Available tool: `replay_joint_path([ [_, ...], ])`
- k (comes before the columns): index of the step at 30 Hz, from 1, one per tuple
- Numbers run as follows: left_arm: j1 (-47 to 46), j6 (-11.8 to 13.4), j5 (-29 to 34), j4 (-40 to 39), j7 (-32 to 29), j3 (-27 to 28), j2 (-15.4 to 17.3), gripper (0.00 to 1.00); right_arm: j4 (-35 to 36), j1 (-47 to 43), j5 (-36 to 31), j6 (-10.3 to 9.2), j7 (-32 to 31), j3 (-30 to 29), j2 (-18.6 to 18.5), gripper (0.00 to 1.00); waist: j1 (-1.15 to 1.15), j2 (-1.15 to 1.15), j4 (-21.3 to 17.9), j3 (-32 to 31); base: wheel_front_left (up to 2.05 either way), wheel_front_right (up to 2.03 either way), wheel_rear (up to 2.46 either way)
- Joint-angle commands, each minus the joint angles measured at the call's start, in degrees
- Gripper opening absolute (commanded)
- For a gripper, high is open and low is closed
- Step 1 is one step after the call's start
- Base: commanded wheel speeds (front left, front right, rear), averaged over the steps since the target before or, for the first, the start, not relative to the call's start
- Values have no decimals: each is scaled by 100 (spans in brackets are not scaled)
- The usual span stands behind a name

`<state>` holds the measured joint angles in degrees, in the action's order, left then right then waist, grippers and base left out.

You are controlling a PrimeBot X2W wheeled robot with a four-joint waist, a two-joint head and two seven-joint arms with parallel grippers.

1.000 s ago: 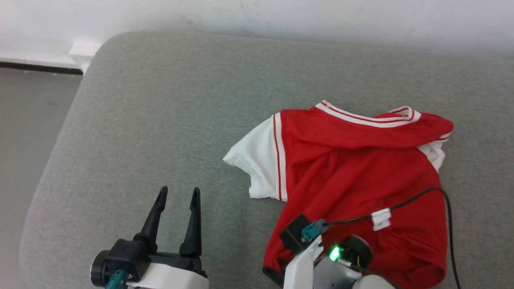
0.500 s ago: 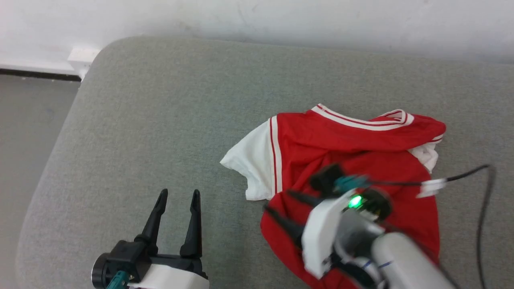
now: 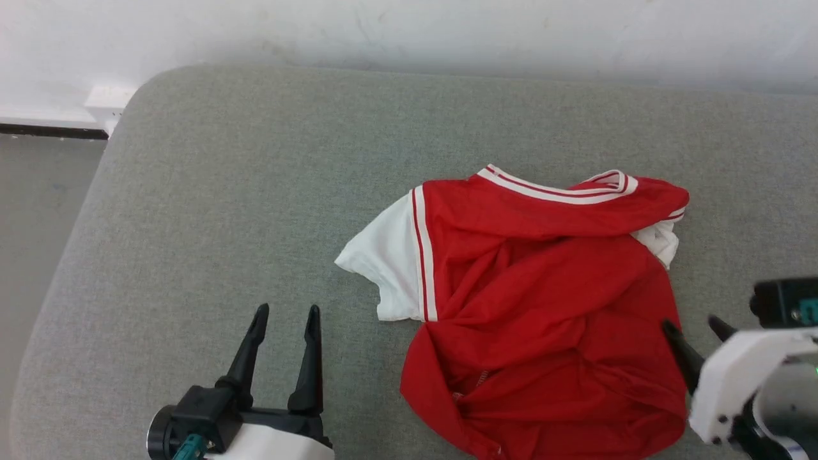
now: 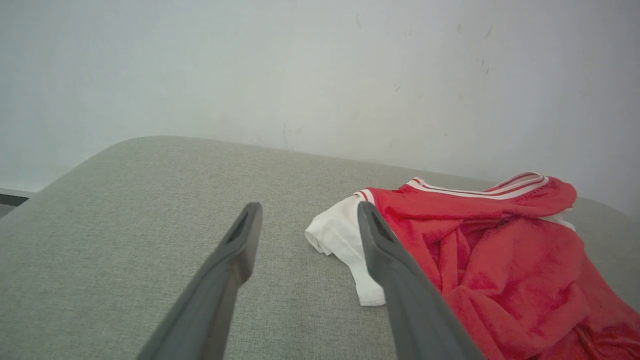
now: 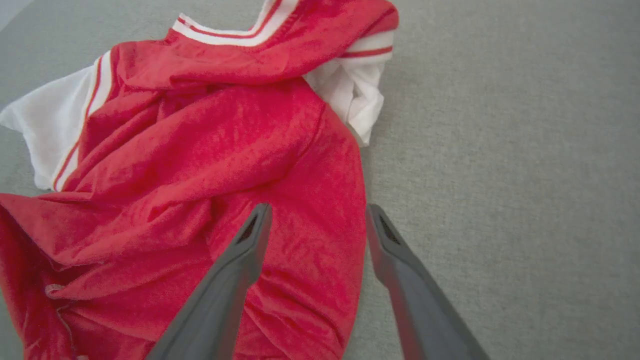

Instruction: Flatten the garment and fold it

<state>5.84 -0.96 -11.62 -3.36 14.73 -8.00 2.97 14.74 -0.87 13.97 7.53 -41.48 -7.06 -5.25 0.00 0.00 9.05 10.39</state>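
The garment point(image 3: 543, 306), a red T-shirt with white sleeves and striped trim, lies rumpled on the grey cushion point(image 3: 255, 191), collar toward the wall. One white sleeve spreads at its left; the other is bunched under a red fold at the right. My left gripper point(image 3: 285, 312) stands open at the lower left, a little left of the sleeve, empty; in the left wrist view the garment point(image 4: 480, 250) lies just right of it point(image 4: 306, 209). My right gripper point(image 3: 698, 322) is open over the shirt's right edge; the right wrist view has its fingertips point(image 5: 318, 209) straddling the garment point(image 5: 200, 165) edge, holding nothing.
A white wall point(image 3: 409, 32) runs behind the cushion. The cushion's rounded left edge drops to a grey floor point(image 3: 38, 204) with a dark baseboard strip. Bare cushion surface lies left of and behind the shirt.
My right gripper opened, let go of the shirt's lower hem and swung from over the shirt's front to its right edge. The hem now lies rumpled. The camera shifted slightly.
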Motion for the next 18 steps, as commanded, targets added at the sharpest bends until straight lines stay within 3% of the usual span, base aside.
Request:
replay_joint_path([
  [1, 14, -33, 0, -10, 27, 11, -9, 100, 33, -144, -127, -4, -55, -102, 21, 100, 0, 0, 8, 34, 0, 0, 0],
  [7, -19, -83, 29, 10, 27, 4, -9, 100, -474, -412, -419, -4, -22, -381, 159, 100, 0, 0, 57, 70, 0, 0, 0],
  [14, -65, -159, 122, 41, 27, 22, -9, 100, -1665, -46, -562, -4, 509, -245, 217, 100, 0, 0, 97, 62, 0, 0, 0],
  [15, -66, -160, 131, 34, 27, 29, -9, 100, -1819, 27, -535, -4, 588, -218, 222, 62, 0, 0, 90, 72, 0, 0, 0],
  [16, -67, -162, 142, 26, 27, 40, -9, 100, -1931, 111, -480, -4, 689, -183, 226, 0, 0, 0, 77, 86, 0, 0, 0],
  [18, -70, -168, 167, 11, 27, 74, -9, 100, -2055, 251, -338, -4, 818, -57, 232, 0, 0, 0, 21, 119, 0, 0, 0],
])
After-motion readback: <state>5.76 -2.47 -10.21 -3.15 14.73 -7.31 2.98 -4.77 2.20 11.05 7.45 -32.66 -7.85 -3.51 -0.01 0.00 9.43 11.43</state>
